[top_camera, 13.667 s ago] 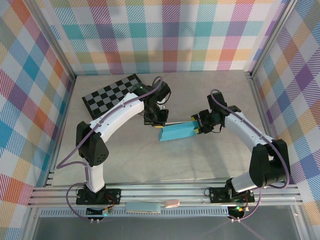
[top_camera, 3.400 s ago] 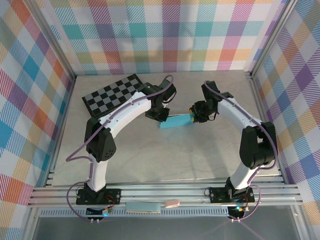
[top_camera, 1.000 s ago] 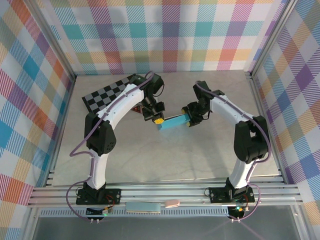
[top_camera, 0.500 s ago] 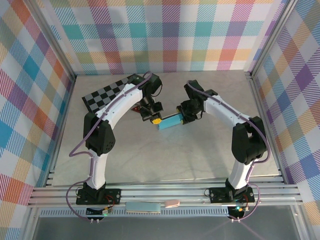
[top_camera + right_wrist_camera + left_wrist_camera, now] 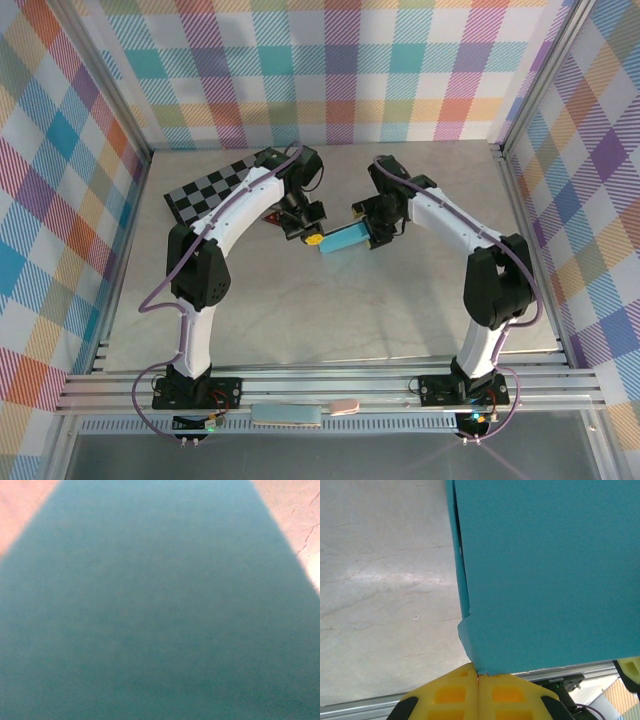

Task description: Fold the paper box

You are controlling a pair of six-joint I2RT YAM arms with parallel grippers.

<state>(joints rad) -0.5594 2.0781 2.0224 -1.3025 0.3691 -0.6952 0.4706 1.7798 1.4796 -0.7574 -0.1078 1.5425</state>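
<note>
Left claw [image 5: 478, 676] closed, seemingly pinching paper box [image 5: 545, 570] — turquoise, smooth-faced

One turquoise paper box [image 5: 343, 239] is counted on the one counter [image 5: 300, 320], and one black-and-grey checkerboard [image 5: 215, 190] is counted at the far left of it. Two white arms are counted, one left arm [image 5: 235, 213] and one right arm [image 5: 450, 218], and one hand is carried by each, so that two hands are counted: the left hand [image 5: 313, 240] and the right hand [image 5: 372, 228]. Two yellow pads [image 5: 450, 696] are seen on the left hand in its wrist view. At the front rail [image 5: 400, 385] two small things are counted: one pale blue flat piece [image 5: 287, 415] and one pink oval piece [image 5: 344, 406]
</note>
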